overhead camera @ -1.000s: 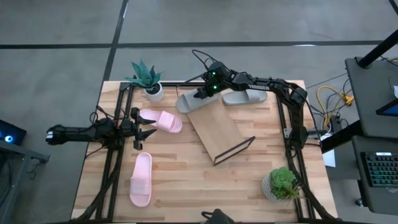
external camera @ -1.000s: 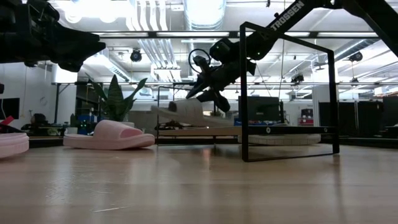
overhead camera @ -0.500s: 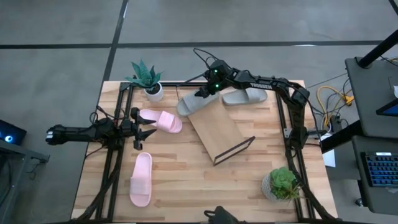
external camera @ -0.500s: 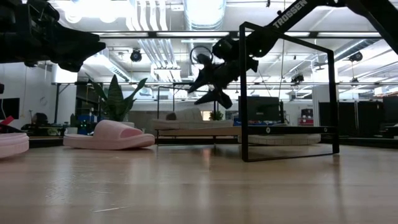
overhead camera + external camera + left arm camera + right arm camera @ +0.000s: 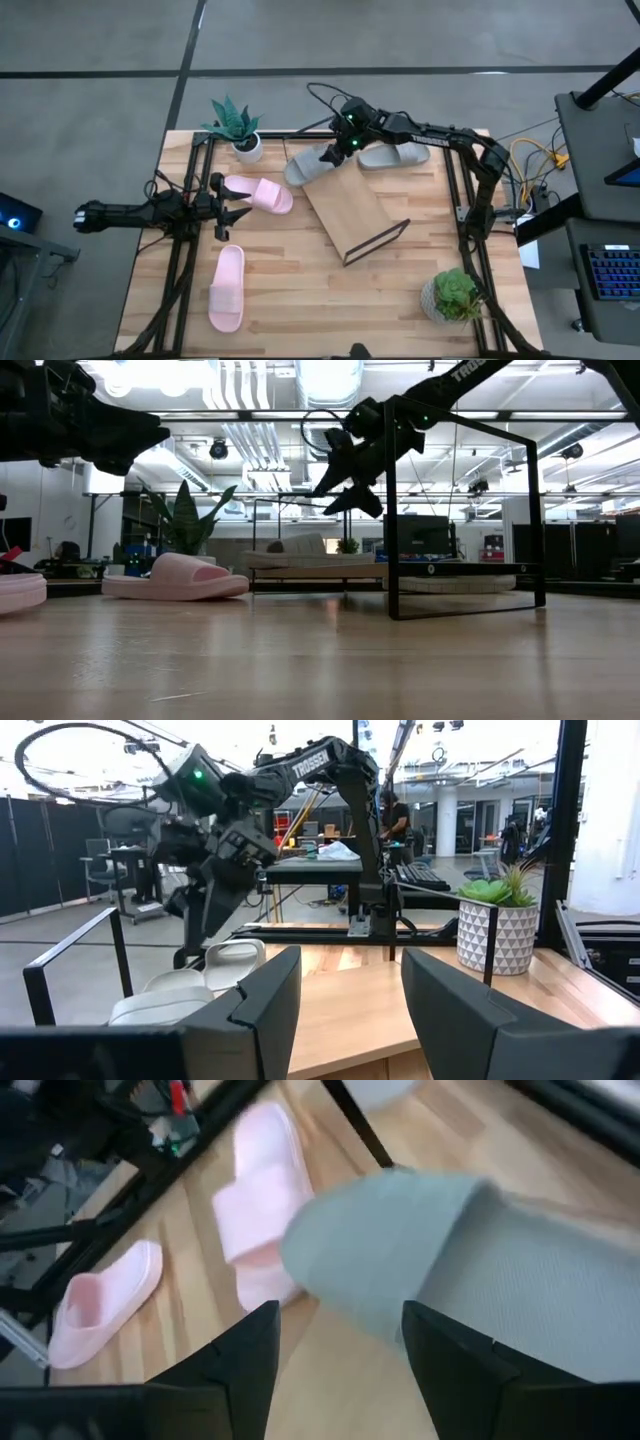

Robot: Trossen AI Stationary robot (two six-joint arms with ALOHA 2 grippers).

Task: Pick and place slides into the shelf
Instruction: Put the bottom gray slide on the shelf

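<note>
A plank table stands on a grey floor crossed by dark seams. Two potted plants sit at opposite corners. Bright ceiling lights and ducts run overhead.

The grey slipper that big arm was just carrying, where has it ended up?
In the high view it lies at the shelf's far end, the grey slide just below the open right gripper, right of the pink slide.

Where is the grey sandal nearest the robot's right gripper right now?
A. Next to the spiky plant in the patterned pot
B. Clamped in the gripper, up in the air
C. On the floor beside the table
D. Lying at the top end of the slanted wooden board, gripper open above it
D: the grey sandal lies at the upper end of the shelf, and the right gripper hangs open above it.
</note>
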